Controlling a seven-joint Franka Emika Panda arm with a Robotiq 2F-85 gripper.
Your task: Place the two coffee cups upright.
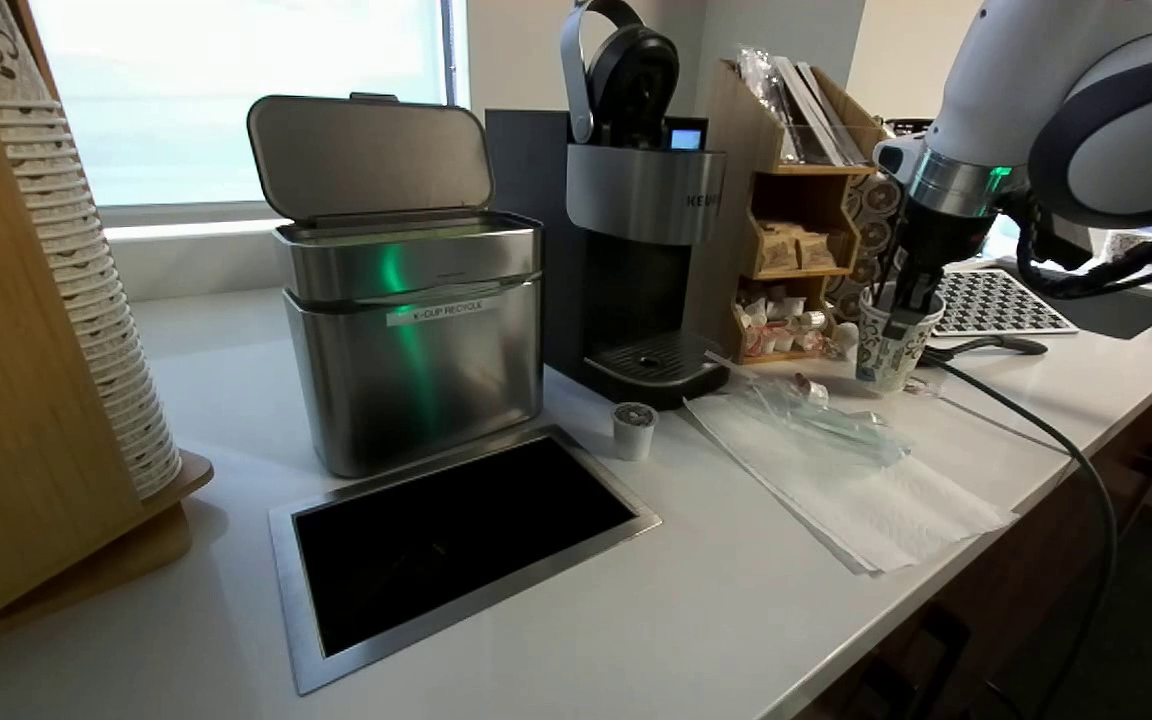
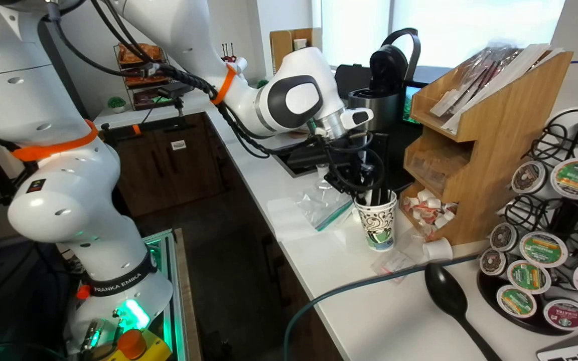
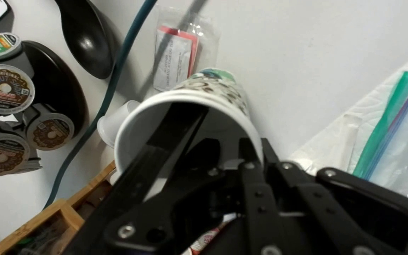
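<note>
One small pale cup (image 1: 634, 432) with a dark top stands upright in front of the coffee machine. Another small pale grey cup (image 2: 438, 249) lies on its side behind the patterned paper cup; it also shows in the wrist view (image 3: 115, 122). My gripper (image 3: 259, 152) is shut on the rim of the larger patterned paper cup (image 2: 380, 228), one finger inside and one outside. The paper cup is about upright, mouth up, in both exterior views (image 1: 886, 355). I cannot tell whether its base touches the counter. Dark shapes partly hide its inside.
The coffee machine (image 1: 646, 200) stands beside the steel bin (image 1: 416, 370), whose lid is up. A framed opening (image 1: 286, 590) is in the counter. A plastic bag and paper towel (image 1: 856, 510) lie nearby. A wooden organizer (image 2: 515, 120), pod rack, black spoon (image 2: 444, 288) and cable (image 2: 349, 283) are close.
</note>
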